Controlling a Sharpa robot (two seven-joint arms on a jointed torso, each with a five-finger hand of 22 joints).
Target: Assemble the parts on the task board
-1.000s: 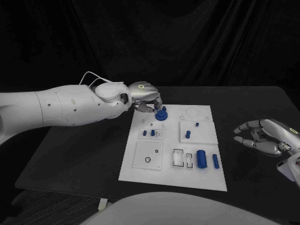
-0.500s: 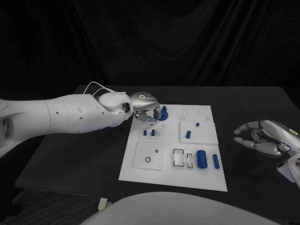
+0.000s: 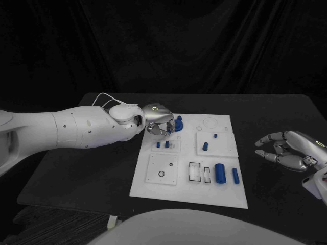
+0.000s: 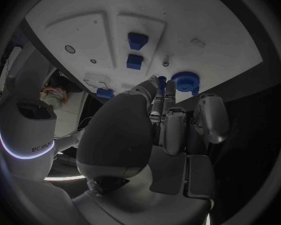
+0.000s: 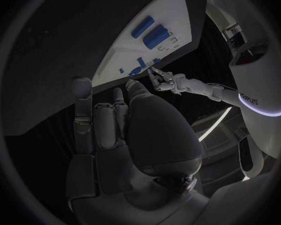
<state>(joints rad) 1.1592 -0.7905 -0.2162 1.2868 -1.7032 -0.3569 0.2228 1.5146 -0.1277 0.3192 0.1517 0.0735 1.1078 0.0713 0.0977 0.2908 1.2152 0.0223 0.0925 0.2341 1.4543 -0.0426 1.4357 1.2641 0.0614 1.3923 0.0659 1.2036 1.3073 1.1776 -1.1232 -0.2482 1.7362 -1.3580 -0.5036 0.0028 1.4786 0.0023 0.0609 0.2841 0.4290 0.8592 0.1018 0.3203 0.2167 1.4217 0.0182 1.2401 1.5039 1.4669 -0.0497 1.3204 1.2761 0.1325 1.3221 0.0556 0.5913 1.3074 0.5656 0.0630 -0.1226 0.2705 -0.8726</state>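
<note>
The white task board [image 3: 208,191] lies mid-table. A blue gear [image 3: 178,124] with an upright peg stands at its far left corner, also seen as a blue gear [image 4: 185,80] in the left wrist view. My left hand [image 3: 159,119] hovers just left of the gear, fingers pointing down at the board. Its fingertips [image 4: 158,85] are pressed together with a sliver of a small blue part [image 4: 161,81] between them. Two short blue pegs [image 3: 162,144] stand in a small plate just in front of it. My right hand [image 3: 290,148] hangs over the table right of the board, fingers apart, holding nothing.
A thick blue cylinder [image 3: 219,173] and a thinner one [image 3: 235,175] lie on the board's near right part. A blue peg [image 3: 205,147] stands in the right middle plate. White slots [image 3: 200,172] and a plate with a ring hole [image 3: 162,171] sit near the front.
My left hand has drawn back from the gear, a little towards me and to the left, and the arm has shifted with it. The right hand has stayed put.
</note>
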